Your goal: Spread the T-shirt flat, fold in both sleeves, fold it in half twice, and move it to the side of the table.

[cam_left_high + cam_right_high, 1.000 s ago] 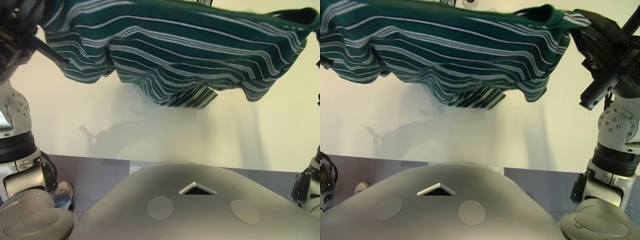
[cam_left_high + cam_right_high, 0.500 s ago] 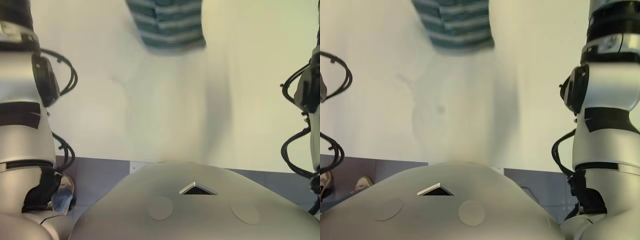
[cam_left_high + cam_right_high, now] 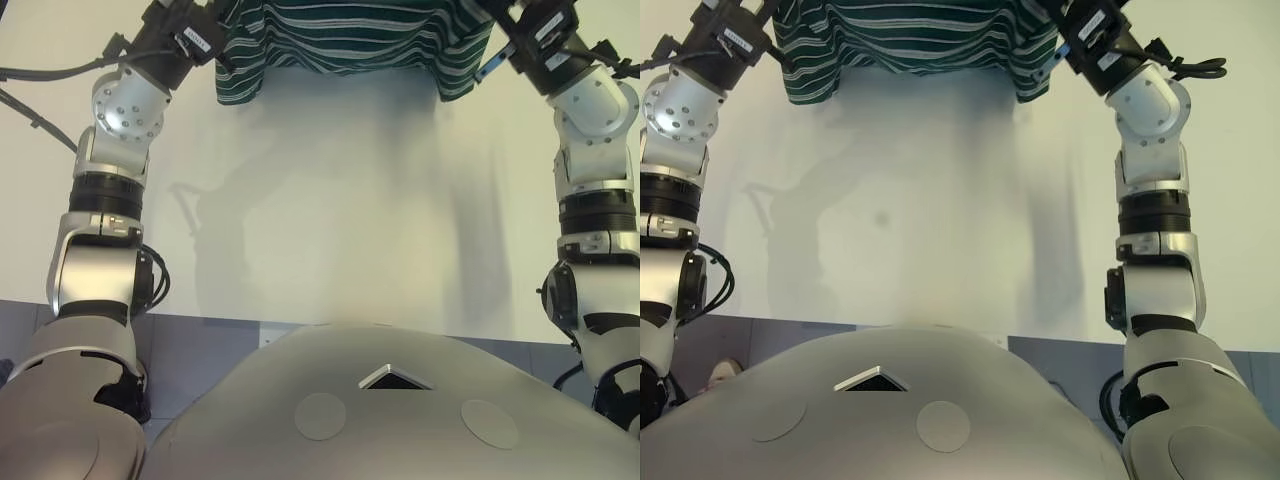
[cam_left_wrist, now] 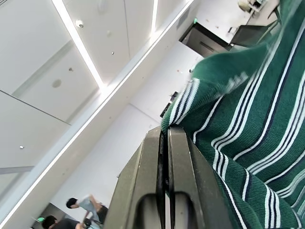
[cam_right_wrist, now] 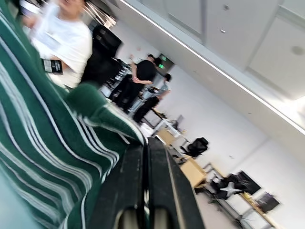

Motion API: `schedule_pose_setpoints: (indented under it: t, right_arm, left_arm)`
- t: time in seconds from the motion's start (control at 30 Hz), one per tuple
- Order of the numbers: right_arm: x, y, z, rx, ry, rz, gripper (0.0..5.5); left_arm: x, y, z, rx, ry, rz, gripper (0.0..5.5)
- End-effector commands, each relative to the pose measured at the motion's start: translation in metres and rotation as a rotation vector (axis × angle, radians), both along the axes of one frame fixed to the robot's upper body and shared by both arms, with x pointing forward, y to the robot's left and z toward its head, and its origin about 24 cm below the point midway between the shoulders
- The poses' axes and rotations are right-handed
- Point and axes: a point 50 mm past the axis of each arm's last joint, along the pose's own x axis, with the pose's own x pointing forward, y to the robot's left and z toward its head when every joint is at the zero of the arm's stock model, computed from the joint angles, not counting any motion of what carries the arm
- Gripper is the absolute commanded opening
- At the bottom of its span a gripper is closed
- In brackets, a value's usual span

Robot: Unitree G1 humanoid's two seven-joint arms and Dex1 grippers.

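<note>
White table [image 3: 330, 200] fills the eye view; the T-shirt [image 3: 345, 40] hangs over its far end. Left wrist view: left gripper [image 4: 165, 138] pinches a striped edge. Right wrist view: right gripper [image 5: 145, 143] is likewise clamped. Lowering both evenly, cloth taut, should lay it flat.

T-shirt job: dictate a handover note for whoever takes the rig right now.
Hands: the left hand and the right hand are each shut on an edge of the T-shirt.
Where: the T-shirt hangs stretched between them over the far part of the table.
Done: it is picked up and held out wide.
Left: lay it flat, fold in both sleeves, fold it in half twice, move it to the table's side.
</note>
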Motion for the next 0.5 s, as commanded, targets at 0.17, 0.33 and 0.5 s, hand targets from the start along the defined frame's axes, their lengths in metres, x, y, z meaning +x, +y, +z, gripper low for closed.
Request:
schedule_pose_setpoints:
  t: [0.17,0.33,0.5]
  right_arm:
    - [-0.032,-0.005,-0.026,-0.156,0.156,0.17,0.0]
    - [-0.051,-0.002,-0.04,-0.197,0.214,0.263,0.0]
    - [-0.074,0.004,-0.055,-0.257,0.292,0.384,0.0]
  left_arm:
    - [-0.033,0.005,-0.019,0.11,0.075,-0.084,0.02]
    - [-0.054,0.004,-0.034,0.17,0.138,-0.154,0.02]
    - [-0.081,0.004,-0.053,0.263,0.241,-0.253,0.02]
